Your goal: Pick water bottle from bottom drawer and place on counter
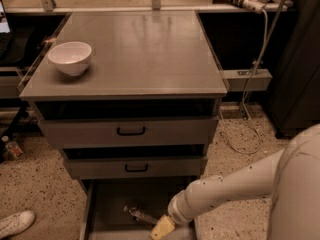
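Speckled floor (40,194) flanks the open bottom drawer (107,206), where the end effector (162,228), grip untellable, sits beside the water bottle (140,215).

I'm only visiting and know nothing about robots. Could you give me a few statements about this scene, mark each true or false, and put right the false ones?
1. A white bowl stands on the counter, near its left edge. True.
2. The water bottle lies in the open bottom drawer. True.
3. The gripper hangs over the counter. False: it is down in the bottom drawer, just right of the water bottle in the picture.
4. A white shoe sits on the counter. False: it is on the floor, left of the cabinet.
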Controlling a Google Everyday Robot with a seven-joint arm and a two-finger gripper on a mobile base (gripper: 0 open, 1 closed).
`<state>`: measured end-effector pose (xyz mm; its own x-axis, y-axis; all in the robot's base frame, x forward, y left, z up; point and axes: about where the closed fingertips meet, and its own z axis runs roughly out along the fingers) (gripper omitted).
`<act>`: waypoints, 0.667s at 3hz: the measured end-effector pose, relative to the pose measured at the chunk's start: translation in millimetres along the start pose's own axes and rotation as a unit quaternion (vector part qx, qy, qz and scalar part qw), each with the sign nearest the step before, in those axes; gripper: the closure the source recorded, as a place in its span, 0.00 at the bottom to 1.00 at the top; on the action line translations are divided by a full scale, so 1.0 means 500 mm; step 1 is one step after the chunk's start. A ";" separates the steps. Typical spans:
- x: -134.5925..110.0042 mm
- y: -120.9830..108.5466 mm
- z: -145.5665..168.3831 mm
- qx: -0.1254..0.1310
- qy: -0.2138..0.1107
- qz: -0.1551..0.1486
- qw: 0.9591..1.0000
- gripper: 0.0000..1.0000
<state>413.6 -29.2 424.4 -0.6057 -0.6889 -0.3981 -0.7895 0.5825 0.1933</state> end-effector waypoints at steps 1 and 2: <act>0.000 0.000 0.000 0.000 0.000 0.000 1.000 0.00; 0.014 -0.003 0.043 -0.002 -0.010 0.004 1.000 0.00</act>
<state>412.9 -25.8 402.1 -0.6105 -0.6755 -0.4135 -0.7847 0.5867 0.2002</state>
